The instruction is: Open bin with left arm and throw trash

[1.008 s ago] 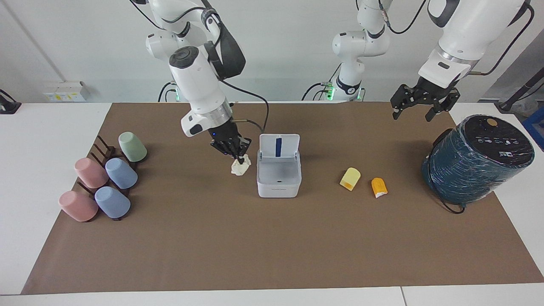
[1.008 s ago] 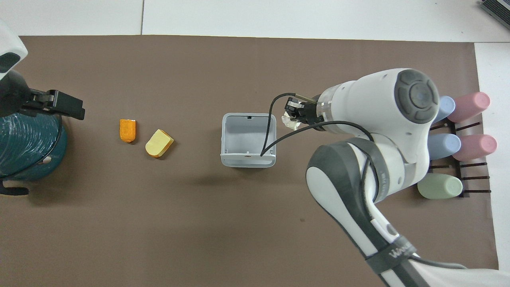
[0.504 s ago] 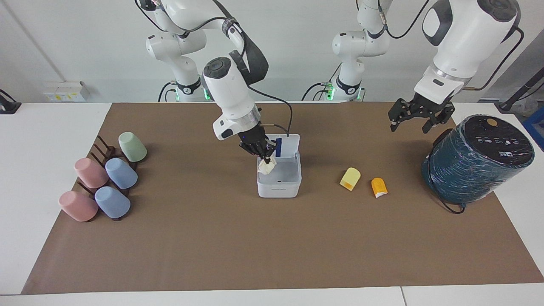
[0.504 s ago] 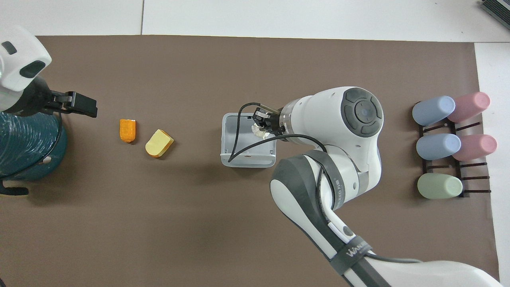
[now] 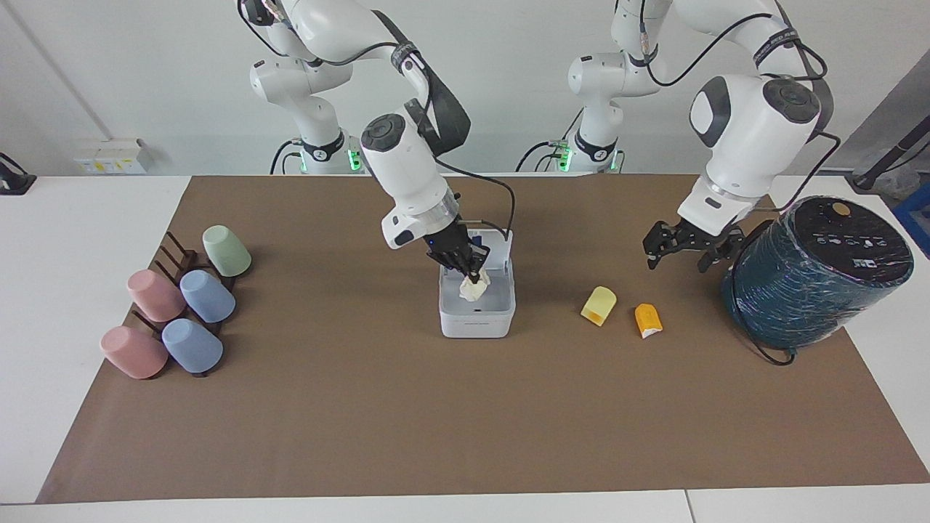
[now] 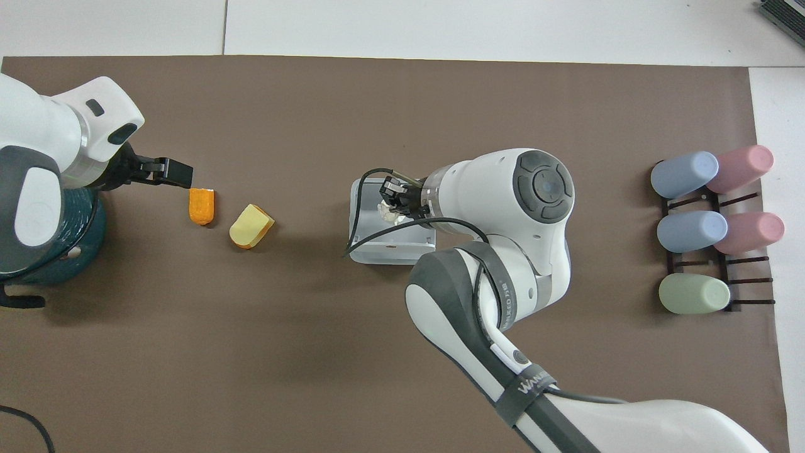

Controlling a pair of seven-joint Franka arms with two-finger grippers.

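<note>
Facing view only: right gripper (image 5: 476,276) jaws clamped on paper wad (image 5: 474,288), now over open bin (image 5: 476,319); left gripper (image 5: 679,254) jaws apart, lower.

A small white square bin (image 5: 476,312), lid raised, sits mid-mat as a crumpled cream paper wad (image 5: 474,288) hangs over its opening, while a pale yellow piece (image 5: 599,305) and an orange, white-tipped piece (image 5: 647,320) lie beside it toward the left arm's end.
</note>
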